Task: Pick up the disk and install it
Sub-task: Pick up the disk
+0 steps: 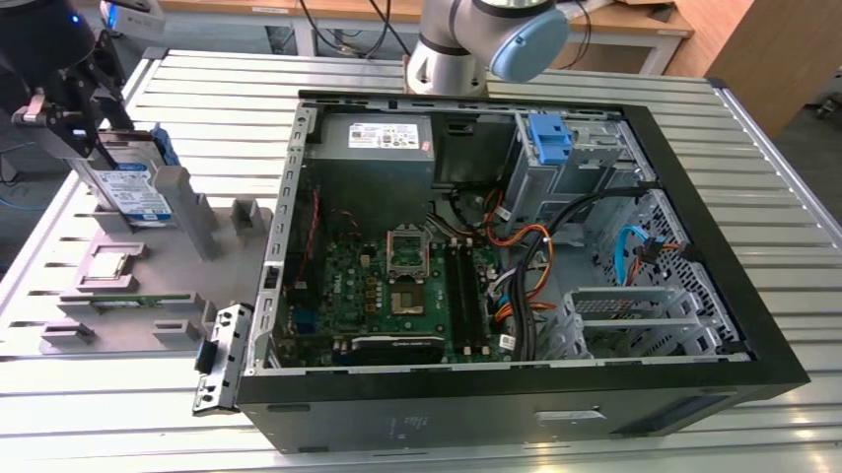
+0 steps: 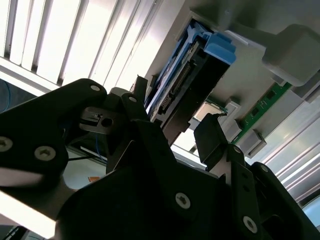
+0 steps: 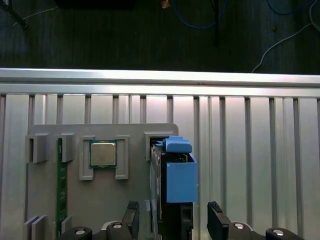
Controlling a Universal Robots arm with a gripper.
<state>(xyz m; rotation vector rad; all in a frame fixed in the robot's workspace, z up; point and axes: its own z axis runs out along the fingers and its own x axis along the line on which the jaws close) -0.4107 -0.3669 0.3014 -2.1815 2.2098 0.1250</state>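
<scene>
Tool (image 3: 173, 216) is open. Its fingers (image 3: 216, 225) straddle the disk (image 3: 181, 180) with a gap on each side, and nothing is gripped. The disk stands on edge in a slot of the grey fixture (image 3: 100, 200) on the desk (image 3: 250, 150), well apart from the open PC case (image 1: 736, 296).

We judge it rigid, dense and shock-sensitive. Clamp the flat metal faces, since the blue carrier probably flexes.

The slot hides the disk's lower edge, so we can't tell seating depth. In the exterior view a finger of the tool covers part of the disk's top.

Tool (image 3: 173, 210) pointing down, fingers (image 3: 216, 216) spread apart
</scene>
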